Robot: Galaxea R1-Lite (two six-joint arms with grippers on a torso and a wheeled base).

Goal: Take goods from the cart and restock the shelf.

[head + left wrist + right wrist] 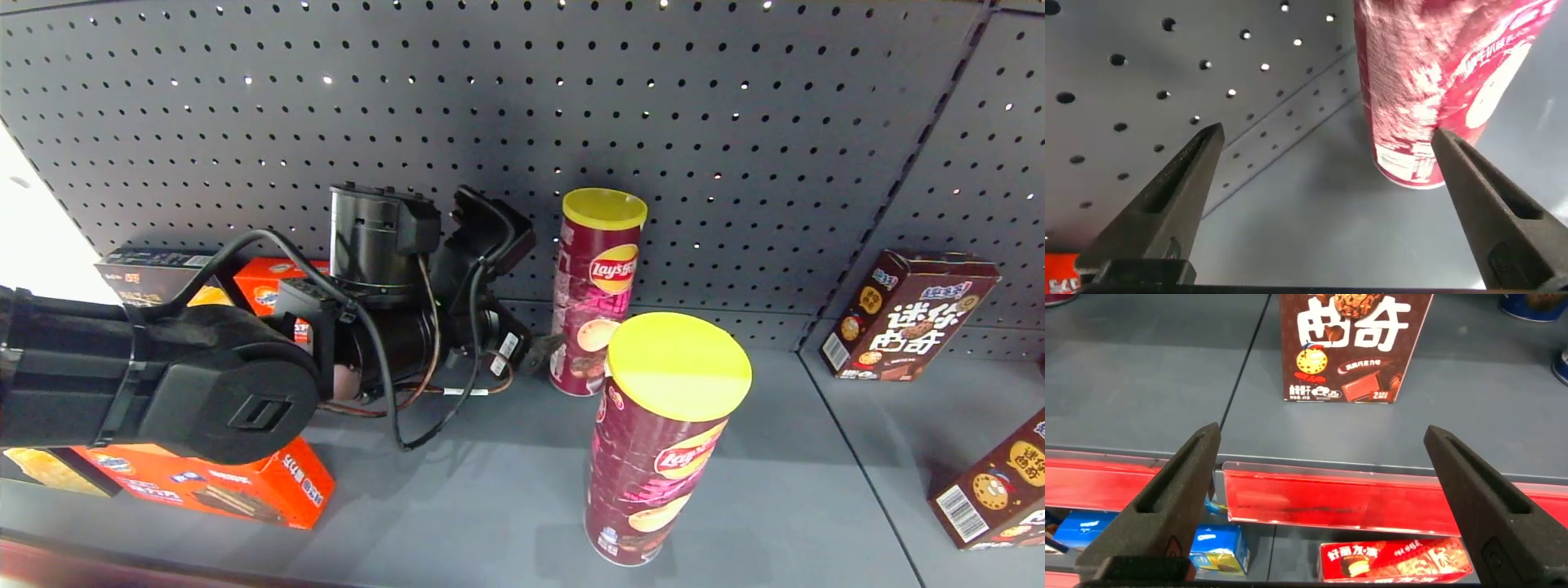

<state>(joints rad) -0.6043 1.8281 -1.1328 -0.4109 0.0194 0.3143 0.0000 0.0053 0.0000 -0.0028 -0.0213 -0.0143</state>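
Grey shelf [506, 490] holds a rear chip can [600, 286], left hand [1327, 135] spread apart just beside it; right hand [1323, 433] apart, facing a cookie box [1347, 347].

The left arm [204, 384] is matte black, a thick tube ending in a round joint cap [245, 408] with a small rectangular recess. Black cables [245, 237] loop over its wrist, beside thin coppery wires with little white tags [508, 345]. A squat black cylinder [371, 237] tops the wrist. The left claw [1327, 135] and the right claw [1323, 431] each have two dark, tapering fingers with slotted faces.
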